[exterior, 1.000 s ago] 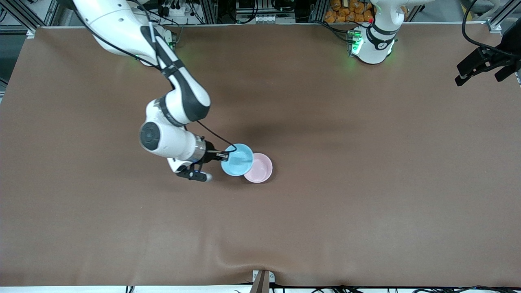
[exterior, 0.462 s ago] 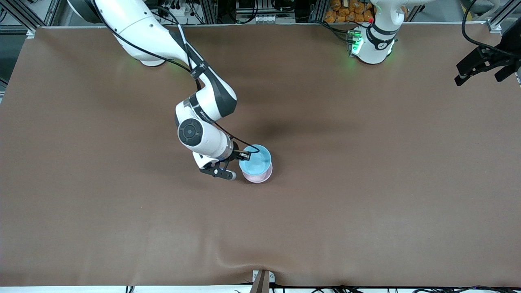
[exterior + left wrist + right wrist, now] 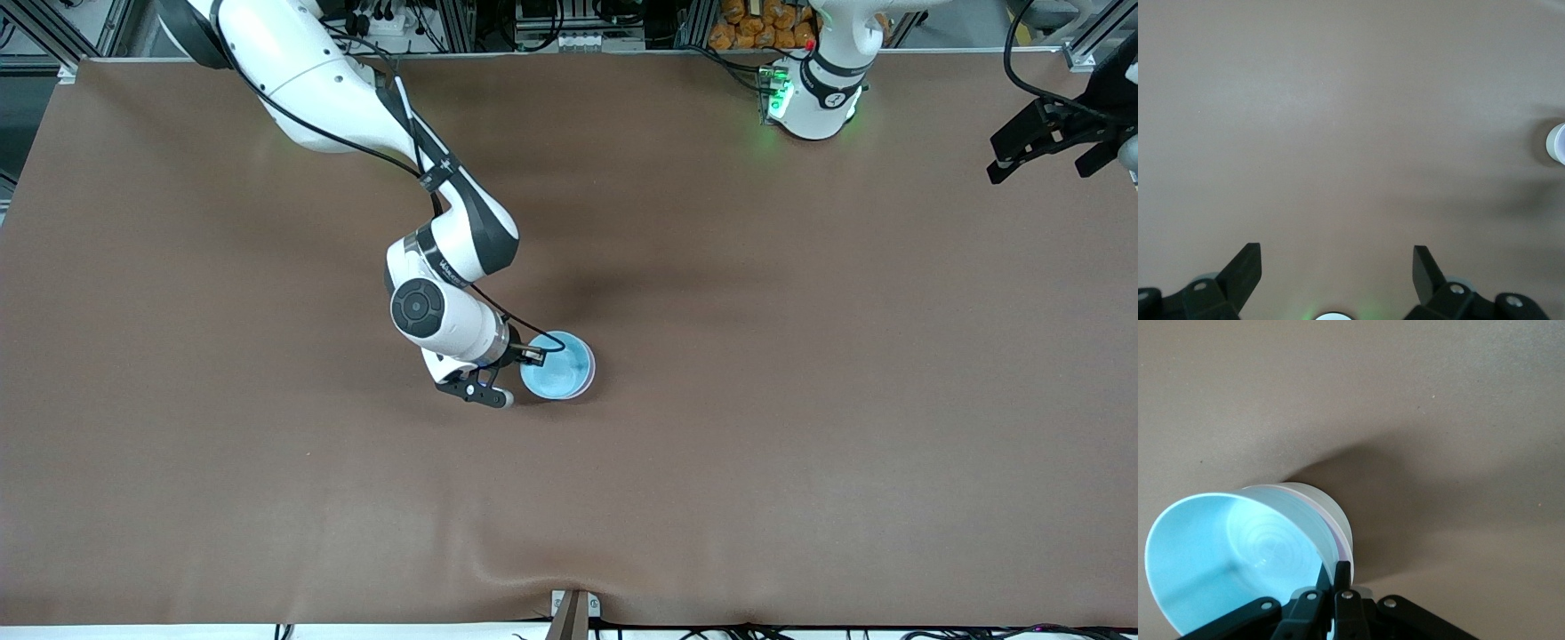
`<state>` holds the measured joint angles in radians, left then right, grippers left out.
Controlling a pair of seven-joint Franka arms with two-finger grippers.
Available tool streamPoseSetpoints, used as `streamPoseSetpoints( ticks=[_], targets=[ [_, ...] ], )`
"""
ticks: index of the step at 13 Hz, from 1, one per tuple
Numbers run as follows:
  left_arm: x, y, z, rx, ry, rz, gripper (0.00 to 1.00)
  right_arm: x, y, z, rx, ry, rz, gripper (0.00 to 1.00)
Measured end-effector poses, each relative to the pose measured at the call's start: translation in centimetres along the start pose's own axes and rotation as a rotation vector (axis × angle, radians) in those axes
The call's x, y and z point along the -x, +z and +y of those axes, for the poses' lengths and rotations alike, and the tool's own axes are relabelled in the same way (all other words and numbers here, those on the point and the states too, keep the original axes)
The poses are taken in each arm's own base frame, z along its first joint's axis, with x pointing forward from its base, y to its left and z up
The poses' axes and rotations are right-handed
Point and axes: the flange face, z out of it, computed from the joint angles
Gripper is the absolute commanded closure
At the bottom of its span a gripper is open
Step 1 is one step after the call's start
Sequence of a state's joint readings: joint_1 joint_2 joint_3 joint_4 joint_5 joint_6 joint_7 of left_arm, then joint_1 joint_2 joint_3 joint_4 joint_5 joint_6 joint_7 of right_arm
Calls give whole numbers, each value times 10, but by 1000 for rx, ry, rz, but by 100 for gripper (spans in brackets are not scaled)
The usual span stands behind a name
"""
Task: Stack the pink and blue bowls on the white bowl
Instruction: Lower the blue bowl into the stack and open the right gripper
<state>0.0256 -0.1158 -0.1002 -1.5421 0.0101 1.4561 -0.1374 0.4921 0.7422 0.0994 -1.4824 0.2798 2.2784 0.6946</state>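
Observation:
The light blue bowl (image 3: 556, 366) sits over the pink bowl (image 3: 591, 374), near the table's middle. Only a thin pink edge shows around it. My right gripper (image 3: 532, 356) is shut on the blue bowl's rim, on the side toward the right arm's end. In the right wrist view the right gripper (image 3: 1340, 568) pinches the blue bowl (image 3: 1225, 553) at its rim. A pink sliver of the pink bowl (image 3: 1337, 543) shows under it, inside the pale wall of the white bowl (image 3: 1328, 510). My left gripper (image 3: 1040, 173) waits open above the left arm's end of the table, and the left gripper (image 3: 1335, 253) holds nothing.
Brown cloth covers the table (image 3: 800, 444). The left arm's base (image 3: 813, 98) stands at the edge farthest from the front camera. A small white rounded thing (image 3: 1558, 143) is cut off by the edge of the left wrist view.
My right gripper carried the blue bowl sideways over the pink bowl and lowered it until it covers almost all of the pink one. The left gripper barely shifted.

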Motion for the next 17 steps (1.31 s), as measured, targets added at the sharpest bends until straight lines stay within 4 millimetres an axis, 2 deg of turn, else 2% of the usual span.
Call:
streamPoseSetpoints(
  ticks=[6,11,12,13,17],
  targets=[
    [2,0,13,-2,25,-1,0,0,-1,-3,1,-10,6,100],
    [2,0,14,-2,27,-2,0,1,0,-2,10,-10,-3,100],
    [2,1,14,-2,27,-3,0,2,0,-2,11,-10,-5,71],
    [2,1,14,-2,27,-4,0,2,0,-2,12,-10,-6,1],
    [2,2,14,-3,28,-7,0,3,2,1,27,-7,-23,0]
  ],
)
